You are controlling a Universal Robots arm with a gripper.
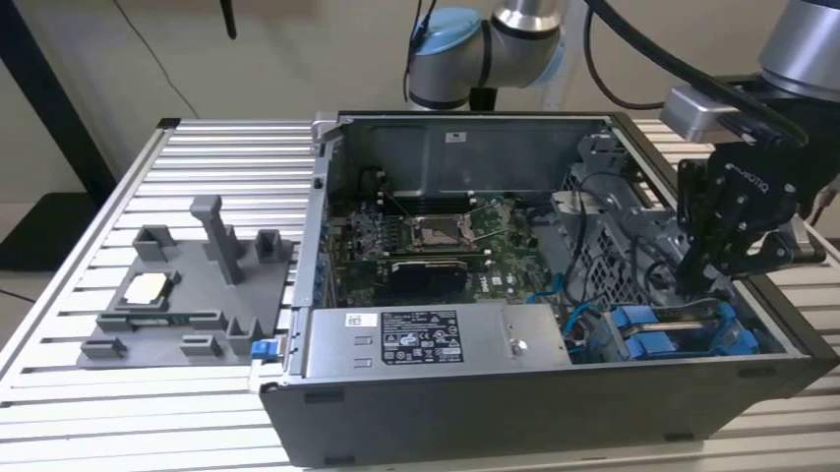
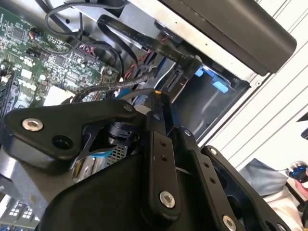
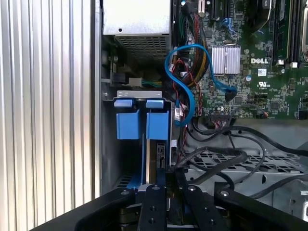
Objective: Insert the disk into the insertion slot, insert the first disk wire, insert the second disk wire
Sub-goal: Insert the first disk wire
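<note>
Claw (image 1: pixel 702 280) is down in the open computer case (image 1: pixel 525 413), right over the disk (image 3: pixel 159 153). The disk sits on edge in the insertion slot (image 3: pixel 109 154), its blue carrier tabs showing. In both wrist views the claw's (image 3: pixel 169 175) fingers (image 2: pixel 159 144) are drawn together, and I cannot tell if anything is pinched between them. A blue cable (image 3: pixel 185 72) loops just beside the slot. A white printed label (image 1: pixel 420 334) is on the power supply, and the case stands on the slatted worktop (image 1: pixel 236 147).

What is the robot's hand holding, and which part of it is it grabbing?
I can't tell. The hand is down by the end of the disk in the insertion slot, but the spot where they meet is hidden.
</note>
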